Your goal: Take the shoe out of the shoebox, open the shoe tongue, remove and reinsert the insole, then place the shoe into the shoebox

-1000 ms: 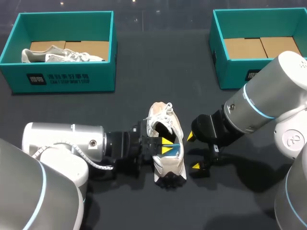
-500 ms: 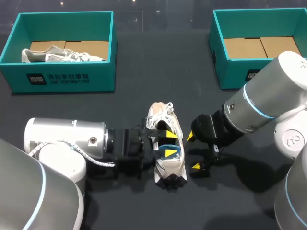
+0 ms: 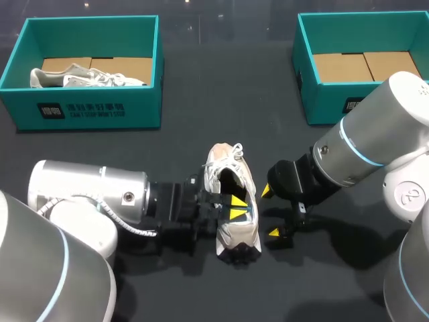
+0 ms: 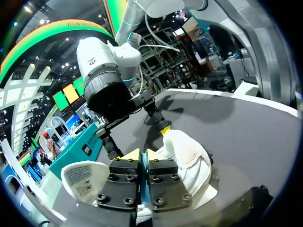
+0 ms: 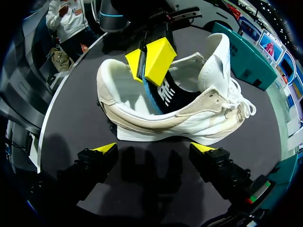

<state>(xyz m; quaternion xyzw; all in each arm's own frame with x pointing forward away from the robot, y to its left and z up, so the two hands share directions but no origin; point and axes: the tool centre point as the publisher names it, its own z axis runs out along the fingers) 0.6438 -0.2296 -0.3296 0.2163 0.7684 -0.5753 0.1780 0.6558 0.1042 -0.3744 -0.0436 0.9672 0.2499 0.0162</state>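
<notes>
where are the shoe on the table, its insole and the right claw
shoe (image 5: 156,120), right wrist view, on its side wall
insole (image 5: 164,94), right wrist view, dark face inside the opening
right claw (image 5: 155,147), right wrist view, midway between its yellow tips

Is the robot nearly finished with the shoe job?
Roughly halfway, I think. Done: the white lace-up shoe is out of its box, on the black table. In hand: the left end effector pinches the blue insole in the shoe's opening, and the right end effector sits open beside it. Left: settle the insole, then put the shoe into a teal cardboard shoebox.
</notes>
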